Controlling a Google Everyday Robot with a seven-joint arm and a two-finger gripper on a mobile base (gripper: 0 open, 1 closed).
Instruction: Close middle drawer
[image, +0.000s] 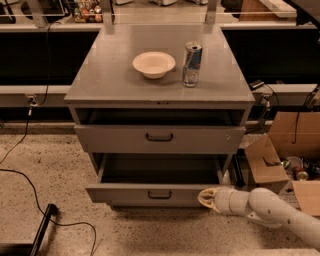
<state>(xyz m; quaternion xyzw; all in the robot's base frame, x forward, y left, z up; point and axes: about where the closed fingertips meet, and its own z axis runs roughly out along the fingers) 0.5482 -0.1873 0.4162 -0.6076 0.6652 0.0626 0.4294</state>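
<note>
The middle drawer (150, 194) is a grey metal box with a small dark pull handle (159, 194). It stands pulled out from the cabinet, with its dark inside showing. My gripper (207, 197) comes in from the lower right on a white arm (270, 210). Its pale tip is against the right end of the middle drawer's front. The top drawer (160, 138) above it is slightly out and has a pale speck at its right. The lowest drawer is hidden behind the middle drawer's front.
A white bowl (154, 64) and a drinks can (192, 63) stand on the cabinet top (110, 75). Open cardboard boxes (280, 150) sit on the floor to the right. Black cables (30, 180) and a black bar (42, 227) lie on the floor at the left.
</note>
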